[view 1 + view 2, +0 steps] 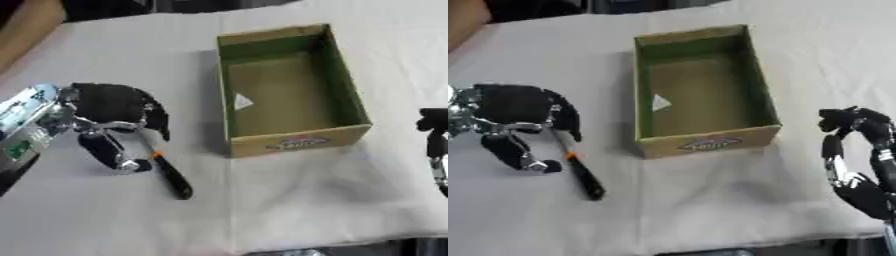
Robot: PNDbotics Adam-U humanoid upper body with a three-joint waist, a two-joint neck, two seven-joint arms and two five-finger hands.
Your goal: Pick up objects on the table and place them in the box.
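Reaching in from the left side, the left robot hand (109,117) is hovering over the white-covered worktop (306,200), its dark fingers (159,117) curled downward in a claw and its thumb (109,152) bent in under them. Between thumb and fingers a screwdriver (171,175) is lying on the cloth, its slim metal shaft running up under the palm, a small orange collar showing just beside the thumb tip, and its black handle pointing away toward the near edge. I cannot tell whether the thumb is actually touching the tool; the fingers are bracketing the shaft rather than closing on it, and the handle is resting flat on the cloth.

Just to the right of the screwdriver, a cardboard box (297,142) is sitting open-topped, green on its inner walls and brown on its floor, with a printed label on the near wall. A small white scrap (242,102) is lying inside against the left wall.

Over at the right edge, the right robot hand (859,170) is idling well apart from the box, fingers pointing left and loosely bent, gripping nothing.
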